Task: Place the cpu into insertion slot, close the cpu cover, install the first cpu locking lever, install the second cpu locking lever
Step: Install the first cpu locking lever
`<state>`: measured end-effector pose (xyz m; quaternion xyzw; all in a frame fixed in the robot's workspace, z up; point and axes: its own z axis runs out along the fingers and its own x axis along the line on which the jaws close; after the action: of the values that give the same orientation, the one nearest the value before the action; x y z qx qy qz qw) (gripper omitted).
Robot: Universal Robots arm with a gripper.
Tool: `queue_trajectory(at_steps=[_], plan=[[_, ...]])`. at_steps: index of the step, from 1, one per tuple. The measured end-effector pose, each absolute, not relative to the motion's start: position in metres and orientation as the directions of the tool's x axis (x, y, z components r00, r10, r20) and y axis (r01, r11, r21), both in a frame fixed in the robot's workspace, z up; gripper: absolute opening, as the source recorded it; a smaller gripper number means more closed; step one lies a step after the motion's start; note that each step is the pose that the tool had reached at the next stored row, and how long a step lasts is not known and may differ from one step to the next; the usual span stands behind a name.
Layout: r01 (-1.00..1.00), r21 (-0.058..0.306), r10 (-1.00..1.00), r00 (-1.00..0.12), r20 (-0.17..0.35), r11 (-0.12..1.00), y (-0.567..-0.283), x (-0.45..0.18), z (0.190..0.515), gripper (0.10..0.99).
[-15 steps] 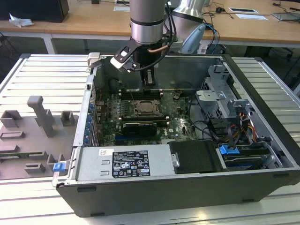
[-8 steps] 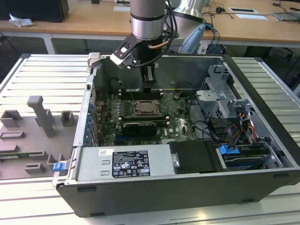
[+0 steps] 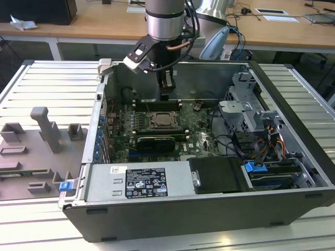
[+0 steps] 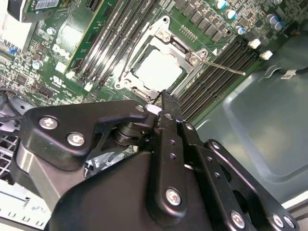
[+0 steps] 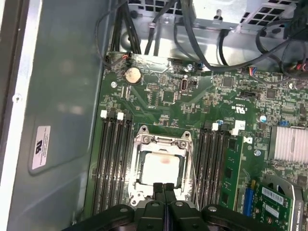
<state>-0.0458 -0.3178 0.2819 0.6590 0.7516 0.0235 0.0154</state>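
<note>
Sitting flat in its socket near the middle of the green motherboard [image 5: 159,103], the cpu [image 5: 162,166] shows its pale metal top in both wrist views. The cpu cover [image 5: 162,141], a silver frame, lies down around it, and its cut-out leaves the chip's top bare. In the second wrist view a thin metal lever [image 4: 222,67] juts from 1 corner of the cover out over the black memory slots [image 5: 113,159]; whether it is latched I cannot tell. Those slots run in rows along 2 opposite sides of the socket.

The gripper [image 5: 163,186] hangs over 1 edge of the cover, its 2 black fingers pressed together with nothing between them. Whether the tips touch the frame I cannot tell.

Toward the motherboard's edge by the case wall sits a round coin battery [image 5: 133,73], and a finned heatsink [image 5: 288,143] stands well apart from the socket past the slots.

In the exterior view a long black expansion card [image 3: 153,142] lies just beside the socket, on the side nearer the labelled power supply [image 3: 138,183] along the near wall of the open computer case [image 3: 157,222]. The case rests on a slatted grey table [image 3: 42,78], with grey fixture blocks [image 3: 47,128] at the exterior view's left.
</note>
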Motion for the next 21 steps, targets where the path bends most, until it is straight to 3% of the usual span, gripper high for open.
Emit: queue_trajectory(at_steps=[21], plan=[[0.916, 0.040, 0.917, -0.399, 0.008, 0.399, -0.3178, -0.0461, 0.2814, 0.106]])
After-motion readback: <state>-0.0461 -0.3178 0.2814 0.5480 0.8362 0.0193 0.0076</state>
